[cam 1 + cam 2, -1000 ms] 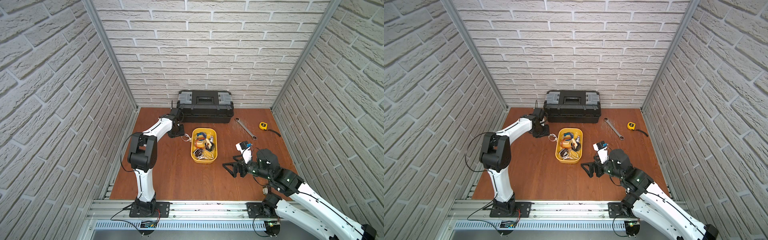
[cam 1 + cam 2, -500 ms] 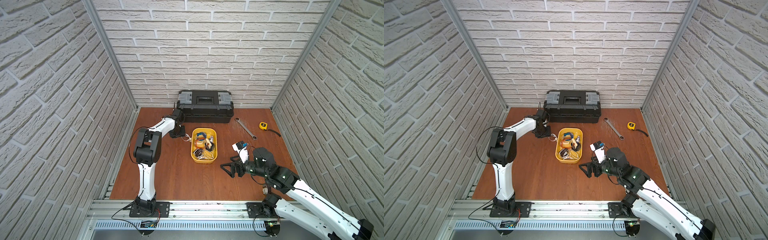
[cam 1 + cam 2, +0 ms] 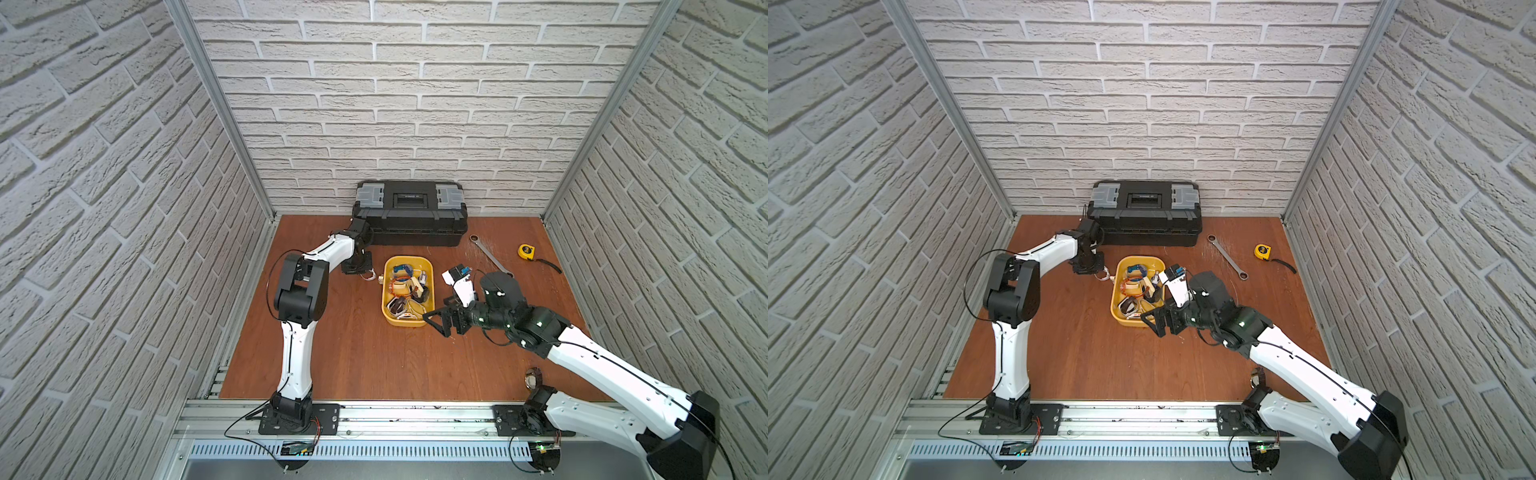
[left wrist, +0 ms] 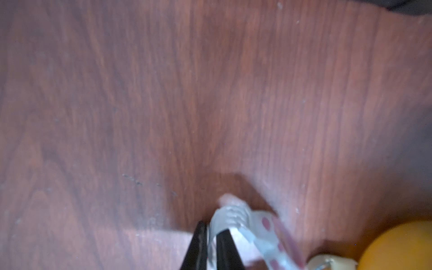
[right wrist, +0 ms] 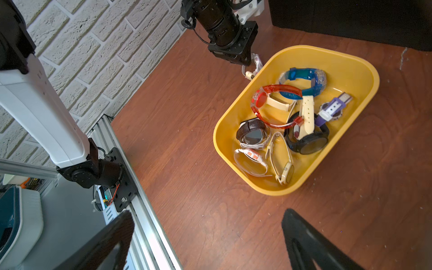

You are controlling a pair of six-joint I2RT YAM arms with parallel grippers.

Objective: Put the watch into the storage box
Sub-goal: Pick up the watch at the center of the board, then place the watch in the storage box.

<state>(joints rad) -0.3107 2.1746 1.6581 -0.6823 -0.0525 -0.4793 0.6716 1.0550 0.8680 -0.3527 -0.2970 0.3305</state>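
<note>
A watch (image 4: 233,215) with a pale strap dotted pink is pinched by its strap between the black fingers (image 4: 201,243) of my left gripper (image 3: 360,271), which is shut on it. The watch (image 5: 255,62) hangs just outside the far left corner of the yellow storage box (image 3: 385,291), close above the wood. The storage box (image 5: 327,50) holds several other watches. My right gripper (image 3: 436,325) hovers wide open and empty at the box's near right corner, pointing left; its fingers (image 5: 301,233) frame bare wood.
A black toolbox (image 3: 409,212) stands against the back wall, just behind my left wrist. A wrench (image 3: 490,257) and a yellow tape measure (image 3: 525,250) lie at the back right. Brick walls close in both sides.
My left gripper has closed on the watch strap beside the box. My right arm has slid left, closer to the box's near corner, jaws still wide.
</note>
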